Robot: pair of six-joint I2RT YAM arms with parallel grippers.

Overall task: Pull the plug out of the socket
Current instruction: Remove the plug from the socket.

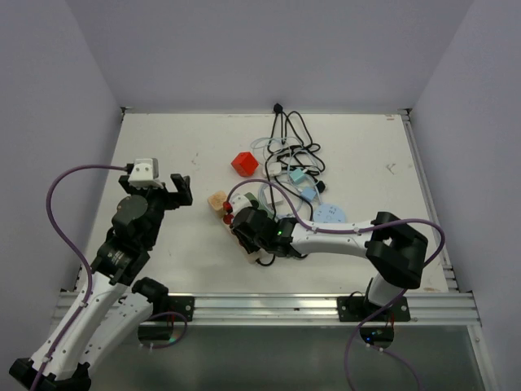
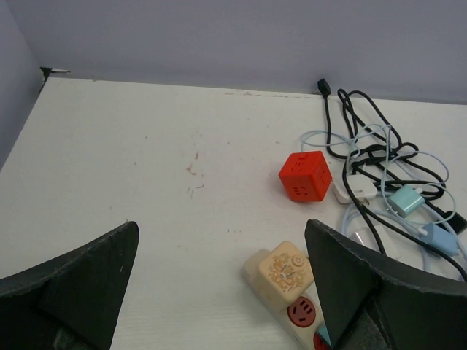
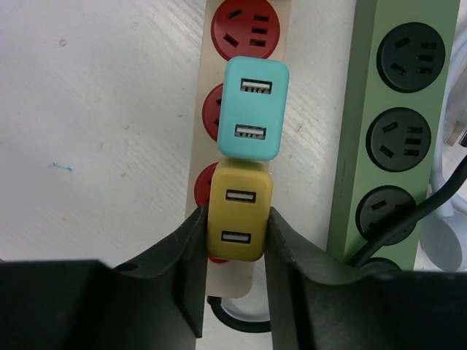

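Gripping the yellow plug [image 3: 238, 211] with the right gripper [image 3: 235, 222], low over the table [image 1: 163, 147] just ahead of the arm bases. Pressing one black finger [image 3: 188, 255] against each long side of that plug, so clenched on it rather than slack. Sitting square between the jaws, seated in the cream power strip [image 3: 244, 29], with both USB ports facing up into the wrist camera. Touching, at its far end, a teal plug [image 3: 253, 109] pushed into the next red socket of the same strip. Lying just beside that strip on the right, and parallel to it, a green power strip [image 3: 390, 124] with black sockets. Running across its nearer sockets, close to the gripper's right finger, a black cable [image 3: 398, 219].

Hovering farther left and well apart from all this, the left gripper [image 1: 155, 189], spread wide and holding nothing. Showing between its parted fingers [image 2: 80, 284] in the left wrist view: bare white table, then the end of the cream strip near the right finger. Standing alone beyond that, a red cube socket [image 2: 305, 176]. Sprawling farthest out, near the back wall, a tangle of cables [image 2: 376, 146], black and pale, with a small teal adapter [image 2: 405, 198] caught in it.
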